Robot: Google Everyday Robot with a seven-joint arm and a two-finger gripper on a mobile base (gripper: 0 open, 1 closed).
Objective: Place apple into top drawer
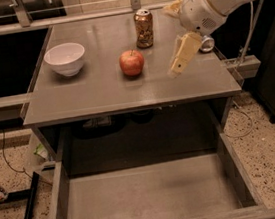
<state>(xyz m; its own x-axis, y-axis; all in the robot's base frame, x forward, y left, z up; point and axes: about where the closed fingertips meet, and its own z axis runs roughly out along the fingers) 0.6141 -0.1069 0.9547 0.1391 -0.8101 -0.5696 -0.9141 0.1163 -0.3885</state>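
Note:
The red apple (132, 62) with yellowish patches sits on the grey tabletop (100, 91), near its middle. The top drawer (149, 195) is pulled out wide below the table front, a shallow grey tray with nothing in it. My gripper (172, 39) hangs over the table's right part, to the right of the apple and apart from it. It is open and empty. One cream finger (183, 55) points down and left toward the tabletop.
A white bowl (65, 58) stands at the table's left. A soda can (144, 28) stands upright just behind the apple. A small round metal object (206, 44) lies near the right edge. A black bar (29, 206) lies on the speckled floor at left.

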